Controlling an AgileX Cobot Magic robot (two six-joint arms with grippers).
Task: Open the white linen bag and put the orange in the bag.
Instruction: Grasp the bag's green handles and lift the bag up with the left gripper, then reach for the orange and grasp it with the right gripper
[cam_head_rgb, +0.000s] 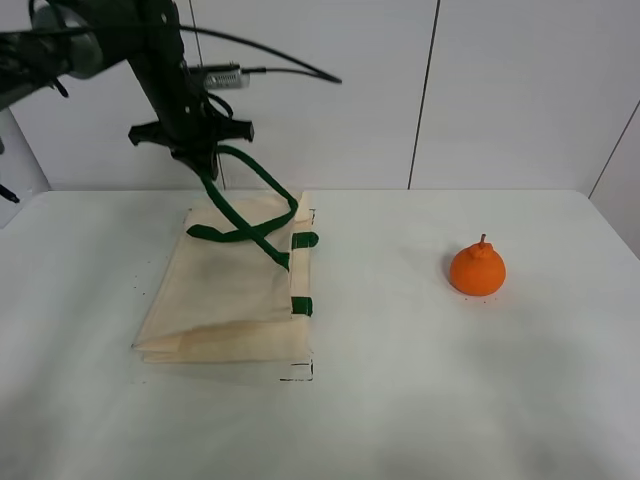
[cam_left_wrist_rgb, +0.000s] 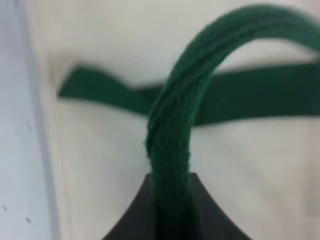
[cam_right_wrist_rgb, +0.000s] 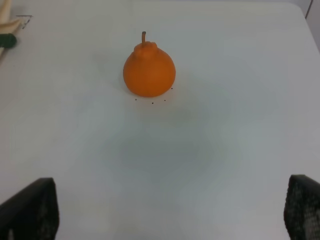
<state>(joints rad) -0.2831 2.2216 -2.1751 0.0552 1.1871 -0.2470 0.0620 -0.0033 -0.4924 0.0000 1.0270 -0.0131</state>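
Left gripper (cam_head_rgb: 203, 160) clenches a handle (cam_left_wrist_rgb: 175, 125) above the bag (cam_head_rgb: 225, 290), right gripper (cam_right_wrist_rgb: 165, 210) gapes released, orange (cam_head_rgb: 477, 270) sits well right of the bag.

one white linen bag (cam_head_rgb: 225, 300), two green handles (cam_head_rgb: 225, 235), one orange (cam_head_rgb: 477, 270), one table (cam_head_rgb: 450, 390)

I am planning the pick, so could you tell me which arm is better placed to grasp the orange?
Right, probably. The left gripper is shut on the bag handle, holding it up. The right gripper is open and empty, with the orange ahead of it.
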